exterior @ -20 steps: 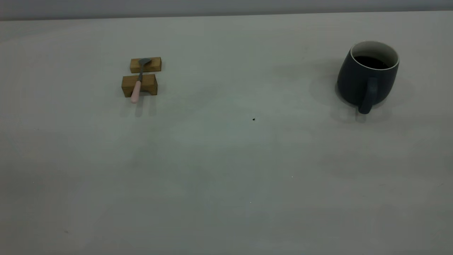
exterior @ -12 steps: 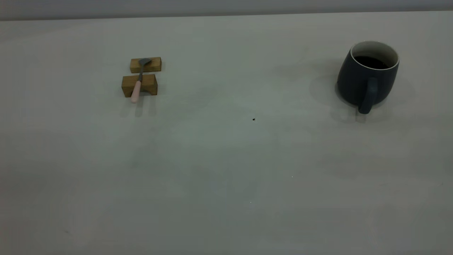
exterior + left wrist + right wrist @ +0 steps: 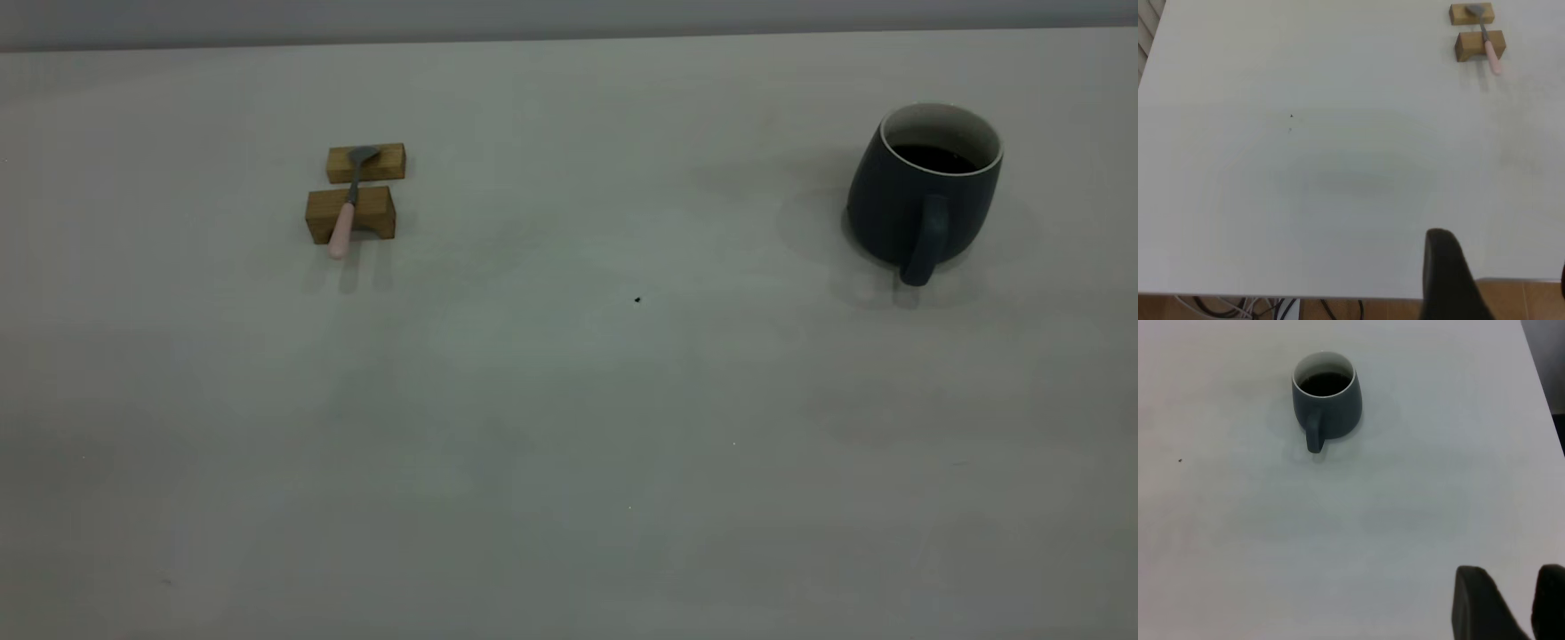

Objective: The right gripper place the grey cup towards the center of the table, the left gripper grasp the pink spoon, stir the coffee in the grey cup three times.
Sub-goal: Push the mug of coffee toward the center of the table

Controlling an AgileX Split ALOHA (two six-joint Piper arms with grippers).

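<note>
The grey cup (image 3: 920, 200) stands alone — pink spoon (image 3: 346, 210) bridges two wooden blocks (image 3: 350, 213).

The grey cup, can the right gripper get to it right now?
Probably yes. The cup stands alone on the table, its handle turned toward the right gripper, with nothing in between.

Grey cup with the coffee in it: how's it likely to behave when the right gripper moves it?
The grey cup is wide and rounded, so it probably won't tip. The coffee sits well below the rim, yet jerks could slosh it. Its matte curved wall may slip; the handle looks the surer hold.
</note>
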